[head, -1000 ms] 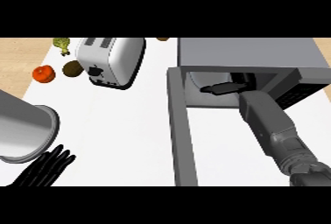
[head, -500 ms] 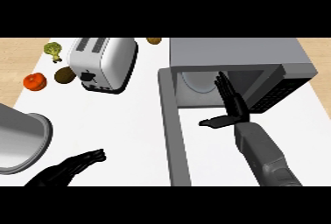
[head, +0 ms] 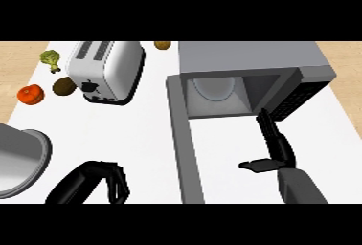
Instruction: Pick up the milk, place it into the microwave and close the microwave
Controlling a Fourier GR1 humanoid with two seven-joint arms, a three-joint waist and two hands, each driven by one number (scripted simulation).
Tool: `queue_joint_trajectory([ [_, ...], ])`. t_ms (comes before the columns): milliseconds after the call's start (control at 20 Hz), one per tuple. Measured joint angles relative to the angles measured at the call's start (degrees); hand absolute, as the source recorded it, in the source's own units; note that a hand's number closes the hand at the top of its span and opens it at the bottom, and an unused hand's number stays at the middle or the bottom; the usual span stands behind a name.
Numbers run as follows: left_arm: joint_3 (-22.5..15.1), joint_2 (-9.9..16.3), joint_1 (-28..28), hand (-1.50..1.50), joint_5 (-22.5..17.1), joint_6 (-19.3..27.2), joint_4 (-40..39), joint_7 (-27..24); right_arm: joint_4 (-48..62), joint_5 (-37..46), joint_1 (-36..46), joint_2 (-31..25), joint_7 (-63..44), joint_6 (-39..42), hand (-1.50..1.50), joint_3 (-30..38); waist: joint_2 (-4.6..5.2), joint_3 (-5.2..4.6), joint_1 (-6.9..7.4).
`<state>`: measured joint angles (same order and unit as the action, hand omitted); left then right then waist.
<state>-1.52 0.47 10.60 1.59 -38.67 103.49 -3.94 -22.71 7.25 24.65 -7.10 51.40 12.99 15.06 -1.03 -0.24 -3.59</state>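
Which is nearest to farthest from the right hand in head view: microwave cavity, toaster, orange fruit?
From the right hand:
1. Microwave cavity, open, just ahead of the straight fingers.
2. Toaster, far across the counter on the left.
3. Orange fruit, left of the toaster near the counter's edge.

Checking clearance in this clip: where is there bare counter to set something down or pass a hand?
Bare counter lies between the toaster, the open microwave door and the left hand. Another strip lies right of the door, around the right hand. The far left is crowded: orange, kiwi, broccoli.
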Motion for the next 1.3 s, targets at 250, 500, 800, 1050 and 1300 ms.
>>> queue_joint_trajectory([
  [250, -3.96, -0.24, -4.11, 1.50, 6.10, 2.03, -4.10, -1.79, -9.09, -2.19, -9.20, -2.46, -1.00, 2.39, -1.50, -0.32, 0.07, -0.02, -0.25],
  [500, -9.64, -0.40, -7.93, 1.50, 9.44, 6.71, -9.54, -3.74, -21.36, -5.66, -19.57, -5.33, -3.17, 5.75, -1.50, -0.51, 0.28, -0.06, -0.28],
  [800, -17.17, -0.45, -12.21, 1.50, 11.57, 14.55, -16.74, -8.03, -37.98, -11.75, -31.83, -7.59, -7.38, 10.84, -1.50, -1.05, 0.61, -0.03, 0.28],
  [1050, -26.50, -0.26, -15.80, 1.50, 10.46, 22.12, -23.45, -9.88, -50.04, -17.21, -38.20, -8.83, -11.30, 14.32, -1.50, -2.05, 0.79, 0.02, 0.21],
  [1300, -36.99, -0.23, -19.66, 1.50, 5.33, 32.28, -28.47, -8.48, -61.07, -22.98, -42.36, -9.59, -16.37, 17.37, -1.50, -3.89, 0.96, 0.02, -0.11],
])
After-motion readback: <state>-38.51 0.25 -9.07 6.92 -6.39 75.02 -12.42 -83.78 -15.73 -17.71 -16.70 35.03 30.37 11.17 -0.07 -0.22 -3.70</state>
